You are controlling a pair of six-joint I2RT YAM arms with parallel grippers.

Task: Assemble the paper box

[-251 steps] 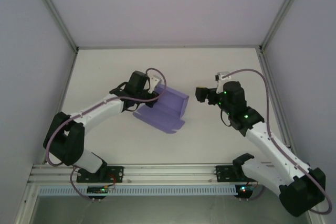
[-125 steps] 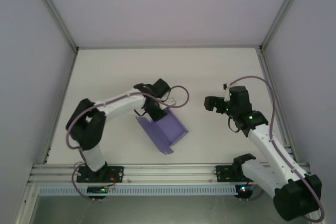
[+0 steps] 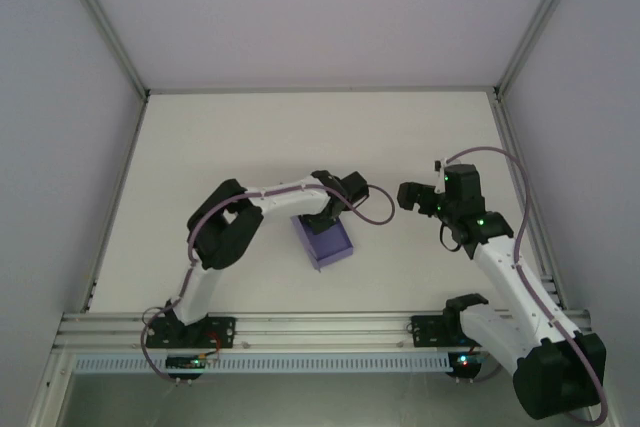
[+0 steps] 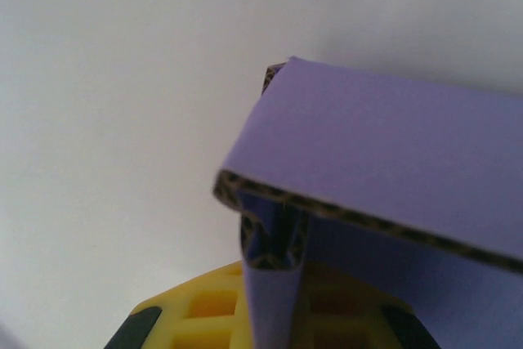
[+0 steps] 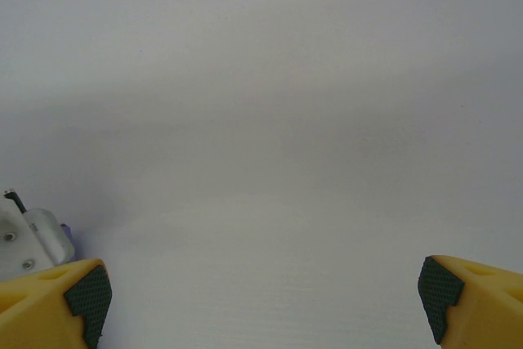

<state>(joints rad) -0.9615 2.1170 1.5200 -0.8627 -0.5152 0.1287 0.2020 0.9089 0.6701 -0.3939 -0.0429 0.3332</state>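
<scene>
Status check: the paper box [image 3: 325, 244] is around the middle of the table [image 3: 230, 137], a bit toward the near side, and it's folded up into a small open tray with its walls standing. The left gripper [image 3: 328, 215] comes in over the box's far edge and is clamped on one of the walls. From the left wrist camera you can see that wall running down between the yellow fingers [image 4: 196, 308] of the left gripper [image 4: 270, 328]. The purple card [image 4: 392, 177] is right up in the lens, corrugated edge showing, with another panel folded across above it. Can't tell whether the box is resting on the table or lifted slightly.

The right gripper [image 3: 407, 194] is off to the right of the box, well apart from it and pointing left toward it. Its wrist view shows the pads [image 5: 86, 296] spread wide with nothing but bare white table between them, so the right gripper [image 5: 261, 296] is holding nothing.
</scene>
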